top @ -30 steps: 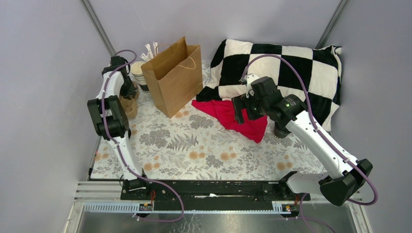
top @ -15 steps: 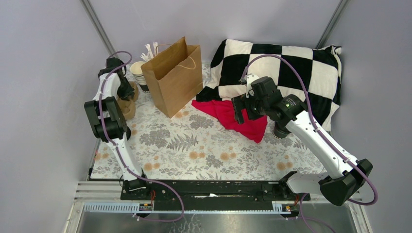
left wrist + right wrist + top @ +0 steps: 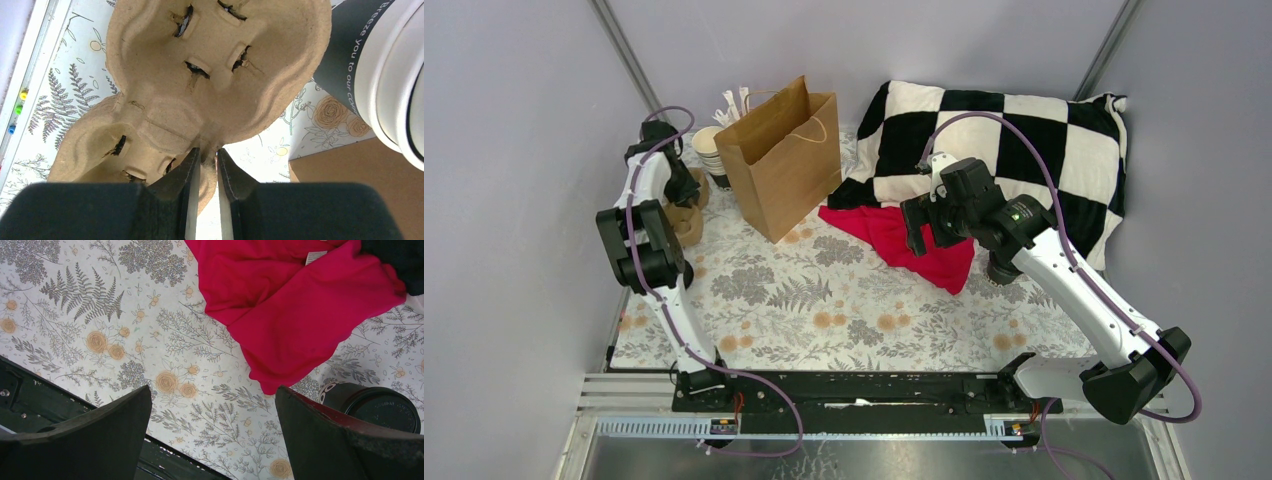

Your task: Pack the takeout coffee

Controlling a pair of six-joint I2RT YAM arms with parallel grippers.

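Observation:
The takeout coffee (image 3: 378,407), a dark cup with a round black lid, stands on the floral cloth just past the tip of the red cloth (image 3: 295,305). From above the takeout coffee (image 3: 1001,270) is half hidden under the right arm. My right gripper (image 3: 212,390) hangs open above the table to the cup's left, holding nothing; in the top view the right gripper (image 3: 917,228) is over the red cloth. My left gripper (image 3: 207,152) is shut on a rim fold of the moulded pulp cup carrier (image 3: 200,75). That carrier (image 3: 687,218) lies at the far left.
A brown paper bag (image 3: 784,165) stands open at the back, with a stack of lidless cups (image 3: 709,150) and white sticks (image 3: 732,103) to its left. The cup stack (image 3: 385,75) is just right of the carrier. A checkered pillow (image 3: 1004,150) fills the back right.
The left arm has shifted slightly to the left, still holding the carrier. The right arm has not moved.

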